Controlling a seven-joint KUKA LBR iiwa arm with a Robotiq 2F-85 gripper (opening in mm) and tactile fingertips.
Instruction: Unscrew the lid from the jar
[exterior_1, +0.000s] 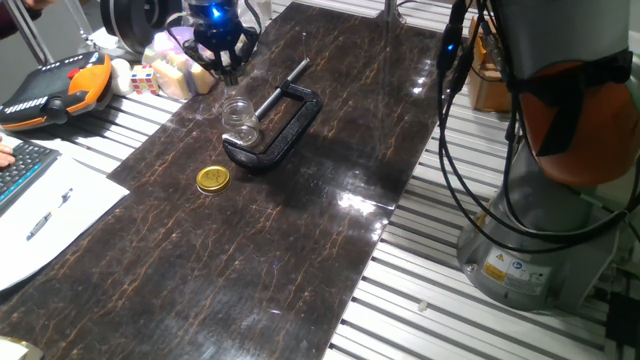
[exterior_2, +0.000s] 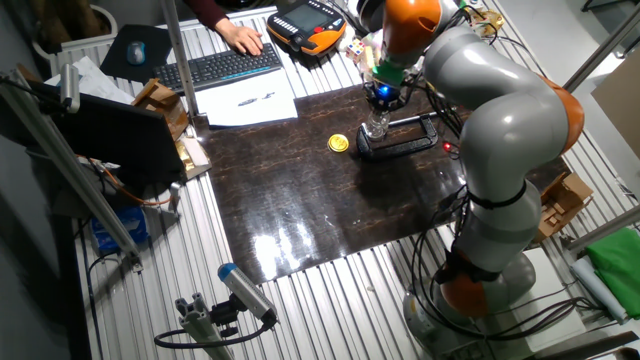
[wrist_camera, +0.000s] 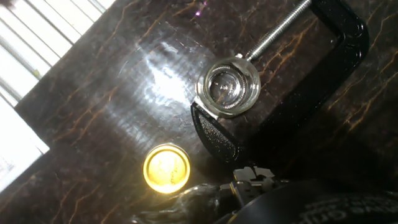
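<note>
Gold-yellow metal marks the small round flat screw lid (exterior_1: 212, 179), which lies flat on the dark marbled desk (exterior_1: 300, 260), apart from the jar and on the keyboard side of it. You will find the small clear glass jar (exterior_1: 238, 116) standing upright with its threaded neck uncovered, so the unscrewing step reads as complete.

Note why the jar is fixed: it sits between the screw pad and the fixed end of the black cast C-clamp (exterior_1: 278, 122), which lies flat on the desk. This restraint most likely stops the jar from turning while torque is applied to the lid by a single arm. In the hand view the jar mouth (wrist_camera: 227, 86) appears as a near-full circle, so its long axis runs vertically, opening upward, roughly along the camera's line of sight. The clamp screw (wrist_camera: 278, 30) points straight at the jar wall and touches it.

The lid has no usable long axis; its flat face is horizontal, and you cannot tell from these views which face is up.

The end effector (exterior_1: 222, 52) hovers above and just in front of the jar, holding nothing. Its fingers are closed together.
</note>
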